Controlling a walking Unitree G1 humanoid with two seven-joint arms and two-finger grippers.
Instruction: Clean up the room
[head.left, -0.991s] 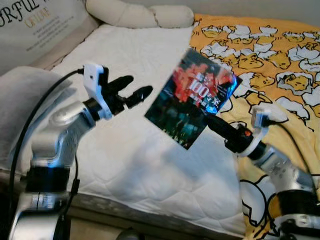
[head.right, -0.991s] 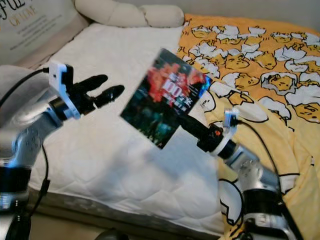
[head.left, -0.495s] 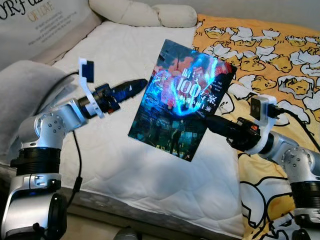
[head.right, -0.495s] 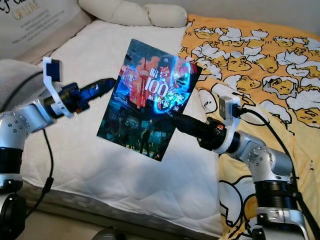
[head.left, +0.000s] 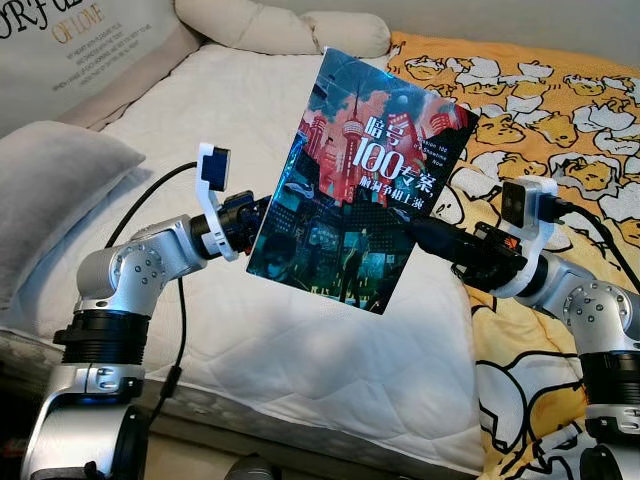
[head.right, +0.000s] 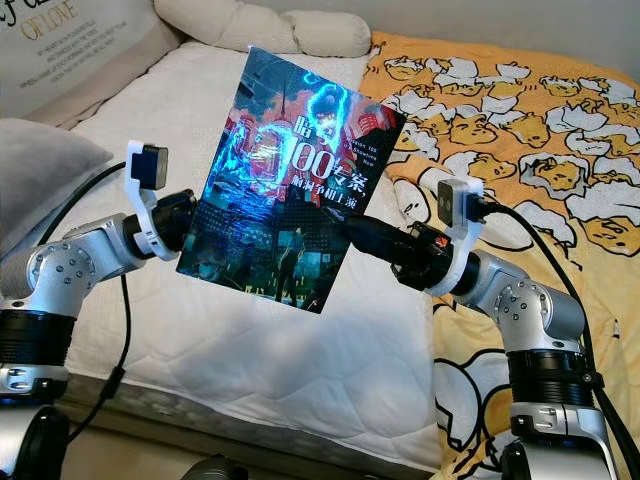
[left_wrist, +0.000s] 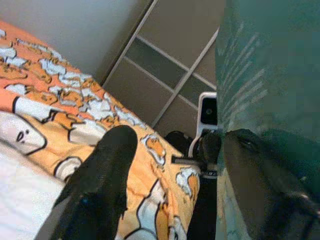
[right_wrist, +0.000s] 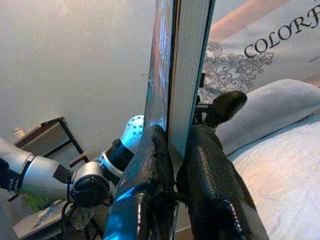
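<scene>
I hold the book (head.left: 365, 180) up in the air over the white bed (head.left: 250, 110). My right gripper (right_wrist: 172, 150) pinches its right edge. My left gripper (left_wrist: 175, 165) is open at its left edge. Next I think it must close to share the hold.

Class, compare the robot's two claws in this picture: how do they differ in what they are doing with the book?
The right claw is shut on the book, pinching its edge between both fingers. The left claw is open, its fingers spread behind the book's opposite edge, one already against it. Both are raised above the white mattress, pointing toward each other.
</scene>
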